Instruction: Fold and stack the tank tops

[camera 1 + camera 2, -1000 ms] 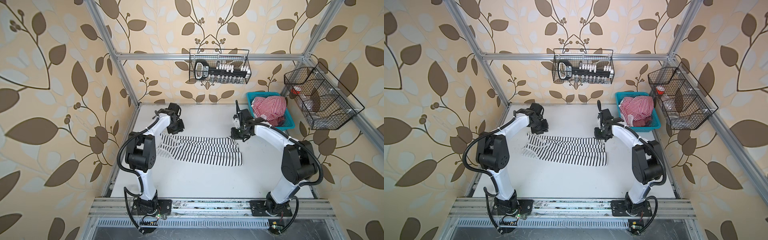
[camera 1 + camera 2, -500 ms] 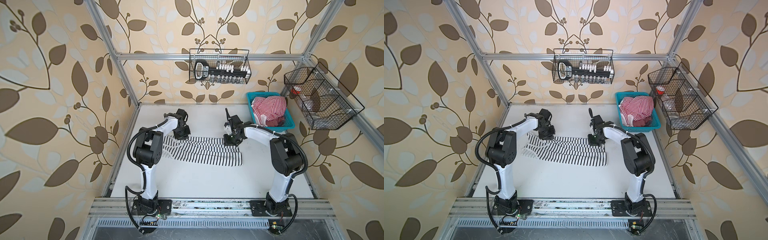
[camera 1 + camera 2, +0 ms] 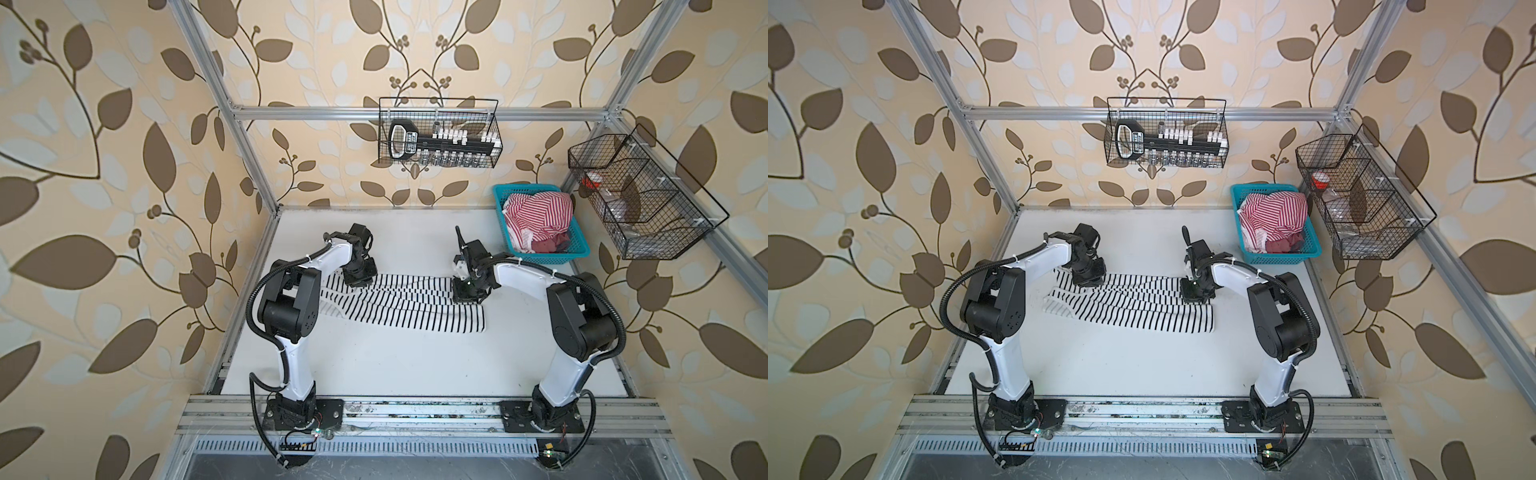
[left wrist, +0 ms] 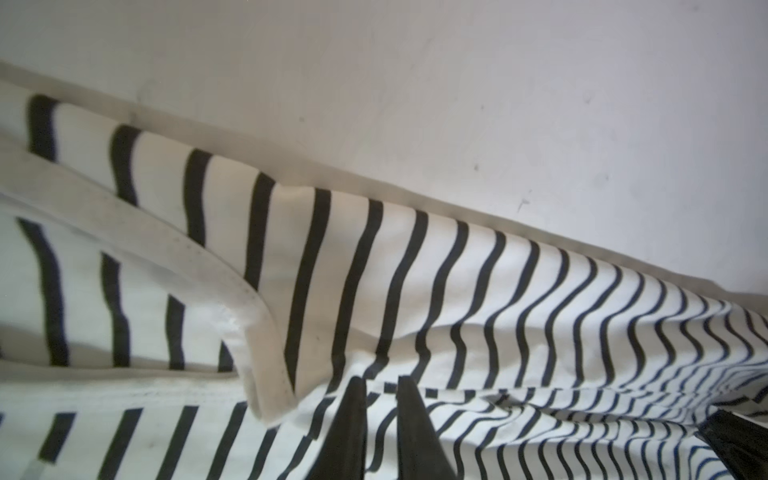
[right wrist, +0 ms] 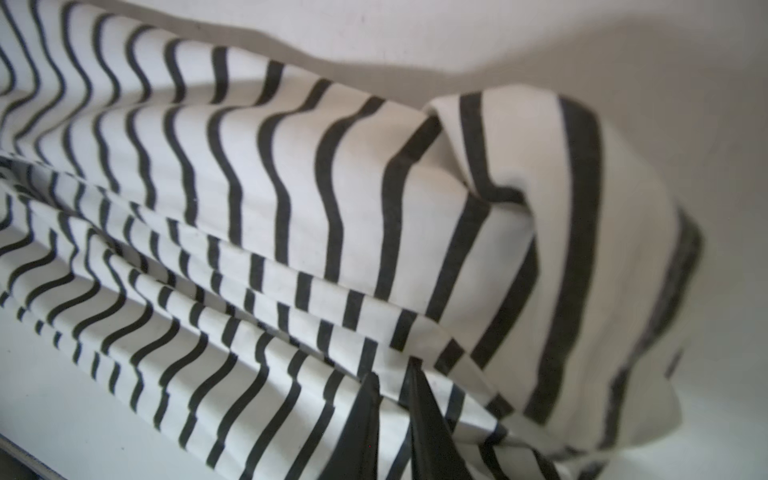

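**Top views: right gripper clamped on, left still part open just over, the soft white tank top with bold black stripes (image 3: 399, 311)**

Your left gripper (image 3: 360, 280) and right gripper (image 3: 468, 294) each sit at one end of the garment's far long edge. It lies stretched lengthwise between them on the white tabletop (image 3: 395, 365).

In the left wrist view the black fingers (image 4: 349, 424) stand almost together with a small gap between them and striped cloth beneath, just beside a white-bound hem. The right wrist view shows a narrow pinch, with fingers (image 5: 361, 424) closed on layered cloth while a loose corner bulges up just beyond the fingertips.

I judge that you mean to hold the two ends alike so the far edge can travel toward the near edge as one straight line, narrowing the top by a fold. The cloth is limp and layered, so uneven travel between your hands would likely skew the crease or drop a layer.

The other tank top, white with thin red stripes (image 3: 538, 216), lies crumpled in the turquoise plastic basket (image 3: 552, 257), beyond your right gripper and apart from it, not yet folded.
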